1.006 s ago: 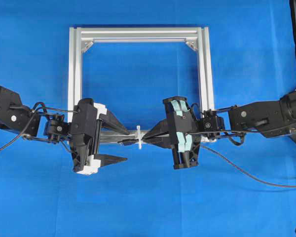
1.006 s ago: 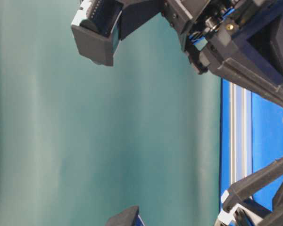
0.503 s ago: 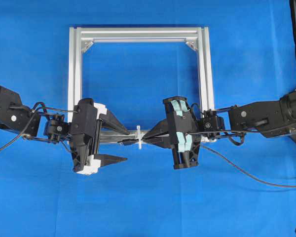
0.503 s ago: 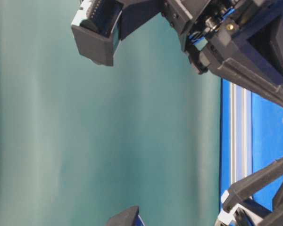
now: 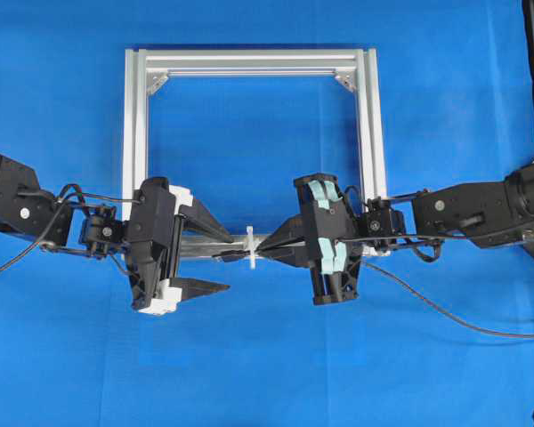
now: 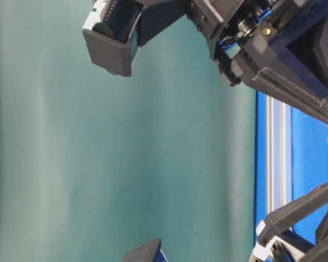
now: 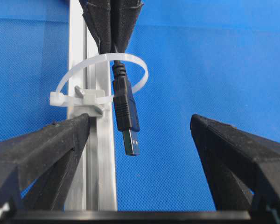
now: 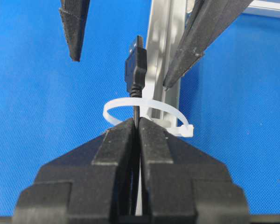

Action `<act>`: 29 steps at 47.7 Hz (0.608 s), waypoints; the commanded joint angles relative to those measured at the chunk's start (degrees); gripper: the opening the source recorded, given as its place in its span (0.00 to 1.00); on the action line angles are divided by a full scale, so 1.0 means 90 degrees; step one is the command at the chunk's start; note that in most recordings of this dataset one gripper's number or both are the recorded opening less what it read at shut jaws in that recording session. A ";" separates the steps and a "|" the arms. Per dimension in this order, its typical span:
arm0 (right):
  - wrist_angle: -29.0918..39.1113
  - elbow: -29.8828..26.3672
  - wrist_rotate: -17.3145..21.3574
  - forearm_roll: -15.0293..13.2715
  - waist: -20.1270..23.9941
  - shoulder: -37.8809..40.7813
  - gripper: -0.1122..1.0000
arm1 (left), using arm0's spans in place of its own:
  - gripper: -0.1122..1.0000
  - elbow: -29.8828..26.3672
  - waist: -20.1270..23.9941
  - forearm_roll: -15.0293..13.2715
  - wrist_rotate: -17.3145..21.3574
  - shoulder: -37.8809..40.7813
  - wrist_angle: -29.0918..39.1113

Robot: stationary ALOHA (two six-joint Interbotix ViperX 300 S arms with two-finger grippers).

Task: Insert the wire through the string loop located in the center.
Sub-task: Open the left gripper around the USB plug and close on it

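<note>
Black foam-faced jaws fill the bottom of my right wrist view: the right tool (image 8: 136, 128) is clamped tight on the wire (image 8: 136, 70) just behind its plug. From there the plug pokes through the white loop (image 8: 147, 114), which is tied to the silver frame bar (image 8: 163, 51). Beyond the plug, my left tool (image 7: 140, 144) waits with its jaws spread wide, one on each side, holding nothing.

I judge the threading itself done; what's in hand is the handover. I'd bring the left tool forward so its jaws straddle the plug body, not the bare metal tip (a poor thing to pinch), then close squarely on it before the right tool lets go. The loop is thin and springy, so I'd pull straight along the wire's line and avoid nudging the tie sideways. The blue table (image 5: 267, 374) below offers plenty of slack cable.
</note>
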 commanded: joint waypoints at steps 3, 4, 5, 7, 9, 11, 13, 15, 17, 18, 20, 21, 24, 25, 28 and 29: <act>-0.0059 -0.0059 0.0010 0.0010 -0.0010 -0.0068 0.07 | 0.89 -0.0127 0.0029 0.0020 0.0010 -0.0078 -0.0020; -0.0059 -0.0068 0.0010 0.0020 -0.0010 -0.0068 0.07 | 0.89 -0.0127 0.0039 0.0020 0.0000 -0.0068 -0.0020; -0.0059 -0.0059 0.0010 0.0020 -0.0010 -0.0068 0.07 | 0.88 -0.0137 0.0059 0.0010 0.0000 -0.0068 -0.0010; -0.0049 -0.0059 0.0010 0.0020 -0.0010 -0.0068 0.07 | 0.84 -0.0146 0.0078 0.0010 0.0000 -0.0068 -0.0010; -0.0059 -0.0059 0.0010 0.0020 -0.0010 -0.0068 0.07 | 0.76 -0.0156 0.0078 0.0010 0.0000 -0.0068 0.0000; -0.0059 -0.0059 0.0010 0.0020 -0.0010 -0.0068 0.07 | 0.67 -0.0156 0.0098 0.0010 0.0000 -0.0068 0.0010; -0.0049 -0.0059 0.0010 0.0010 -0.0010 -0.0068 0.07 | 0.56 -0.0166 0.0117 0.0010 0.0000 -0.0068 0.0029; -0.0049 -0.0059 0.0010 0.0020 -0.0010 -0.0068 0.07 | 0.42 -0.0166 0.0117 0.0010 0.0010 -0.0068 0.0039; -0.0039 -0.0059 0.0010 0.0020 -0.0010 -0.0068 0.07 | 0.31 -0.0166 0.0127 0.0010 0.0020 -0.0068 0.0049; -0.0039 -0.0059 0.0010 0.0020 -0.0010 -0.0068 0.07 | 0.26 -0.0166 0.0127 0.0010 0.0020 -0.0068 0.0049; -0.0029 -0.0059 0.0010 0.0020 -0.0010 -0.0068 0.07 | 0.18 -0.0166 0.0127 0.0010 0.0029 -0.0068 0.0068; -0.0029 -0.0059 0.0010 0.0020 -0.0010 -0.0068 0.07 | 0.17 -0.0166 0.0127 0.0010 0.0029 -0.0068 0.0088; -0.0029 -0.0059 0.0010 0.0010 -0.0010 -0.0068 0.07 | 0.17 -0.0166 0.0127 0.0010 0.0029 -0.0068 0.0127; -0.0029 -0.0059 0.0010 0.0020 -0.0010 -0.0068 0.07 | 0.17 -0.0166 0.0127 0.0010 0.0039 -0.0059 0.0137; -0.0029 -0.0059 0.0010 0.0010 0.0000 -0.0068 0.07 | 0.17 -0.0166 0.0127 0.0010 0.0029 -0.0068 0.0146; -0.0029 -0.0059 0.0010 0.0010 -0.0010 -0.0068 0.07 | 0.17 -0.0166 0.0127 0.0010 0.0029 -0.0068 0.0146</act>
